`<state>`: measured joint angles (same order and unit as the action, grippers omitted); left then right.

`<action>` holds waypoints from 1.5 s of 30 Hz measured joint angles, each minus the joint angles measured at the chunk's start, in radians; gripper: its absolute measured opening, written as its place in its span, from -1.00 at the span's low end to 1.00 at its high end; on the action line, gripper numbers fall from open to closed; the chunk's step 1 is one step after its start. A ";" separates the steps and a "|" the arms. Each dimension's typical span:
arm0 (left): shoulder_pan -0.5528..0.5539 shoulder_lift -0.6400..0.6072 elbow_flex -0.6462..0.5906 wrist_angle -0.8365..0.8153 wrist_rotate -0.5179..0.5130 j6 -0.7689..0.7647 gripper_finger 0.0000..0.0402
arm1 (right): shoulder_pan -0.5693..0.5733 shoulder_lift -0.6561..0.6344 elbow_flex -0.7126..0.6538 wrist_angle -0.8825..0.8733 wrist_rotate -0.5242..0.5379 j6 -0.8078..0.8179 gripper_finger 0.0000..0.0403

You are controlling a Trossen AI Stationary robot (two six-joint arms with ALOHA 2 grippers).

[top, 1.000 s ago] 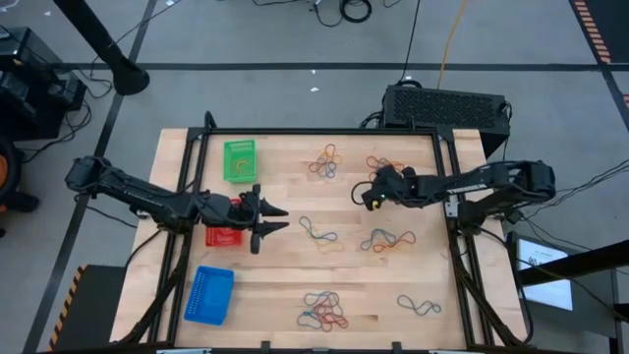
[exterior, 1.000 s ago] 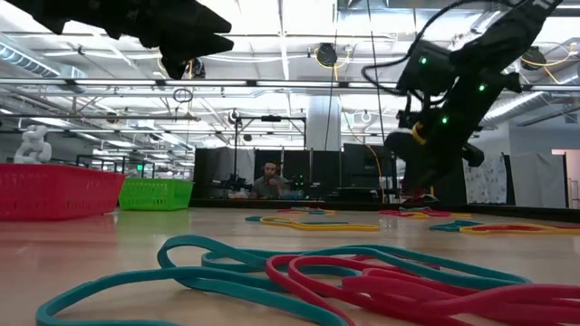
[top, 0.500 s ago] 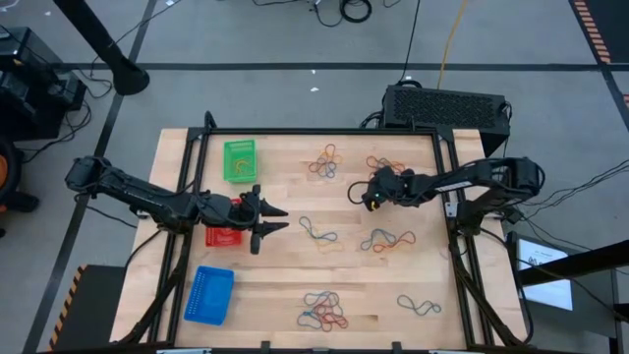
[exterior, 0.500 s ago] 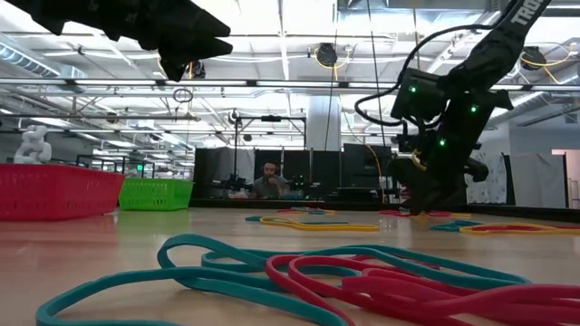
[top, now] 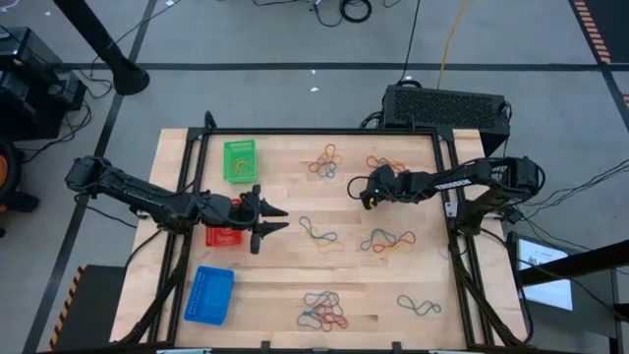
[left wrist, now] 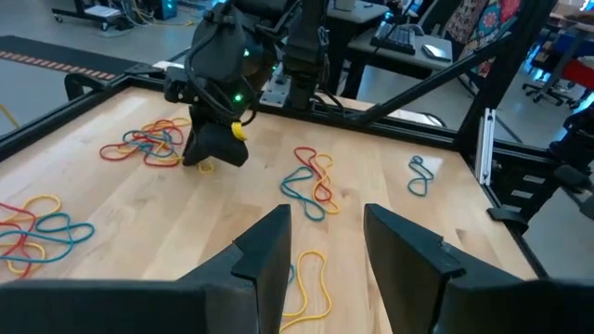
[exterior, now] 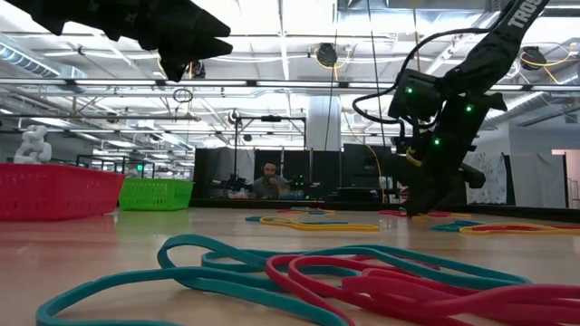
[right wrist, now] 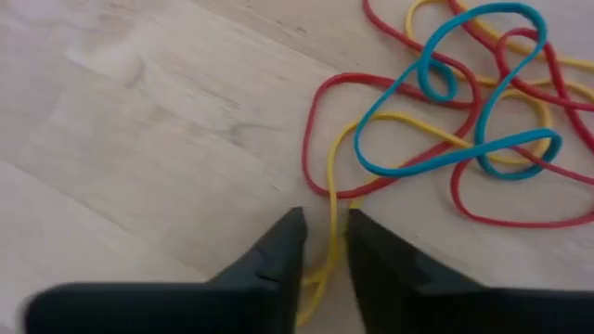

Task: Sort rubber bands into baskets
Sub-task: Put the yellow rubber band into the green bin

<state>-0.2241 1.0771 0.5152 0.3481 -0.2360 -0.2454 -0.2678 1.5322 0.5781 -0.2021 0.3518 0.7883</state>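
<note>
Change: since a second ago the right gripper [top: 366,196] has dropped to the tabletop at the edge of a tangle of rubber bands [right wrist: 445,121], and its fingers have drawn in from wide to narrow.
Grasp: right fingers [right wrist: 278,255] are closing around a yellow band [right wrist: 331,199], not yet pinching it, on the wood; the loop's far end is still threaded through red and blue loops.
Other bands: loose clusters lie across the table's middle and right [top: 378,240], plus a heap near the front edge [top: 324,309]; all lie flat on the table [top: 285,295].
Baskets: green basket [top: 239,160], red basket [top: 224,236] and blue basket [top: 208,294] stand in a column along the left side, well apart from the yellow band being grasped.
Left gripper [top: 273,218]: hangs above the table just beside the red basket, fingers parted, holding nothing.
Open room: bare wood stretches between the baskets and the nearest bands; a black frame rail [top: 452,226] borders the right edge.
Surroundings: a black box [top: 447,106] sits beyond the far edge.
View differences: only the right wrist view shows the band between the right fingertips; the low view shows a seated person [exterior: 269,181] far behind; the left wrist view shows the right gripper [left wrist: 215,148] low beside the bands.
</note>
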 joint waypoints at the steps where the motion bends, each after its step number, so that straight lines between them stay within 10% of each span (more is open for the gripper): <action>1: 0.000 0.000 0.000 0.000 0.000 -0.005 -0.28 | -0.002 0.000 0.000 0.003 -0.008 -0.004 -0.83; 21: -0.001 0.082 0.001 -0.009 0.023 0.111 -0.28 | 0.300 -0.190 0.083 0.413 -0.201 -0.189 -1.00; 36: 0.000 0.390 0.001 0.530 0.104 0.279 -0.28 | 0.486 -0.170 0.170 0.483 -0.230 -0.259 -1.00; 45: 0.001 0.485 0.048 0.563 0.207 0.338 -0.28 | 0.528 -0.151 0.171 0.482 -0.230 -0.253 -1.00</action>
<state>-0.2230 1.5617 0.5635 0.9115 -0.0294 0.0922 0.2597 1.3811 0.7486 0.2800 0.1219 0.5350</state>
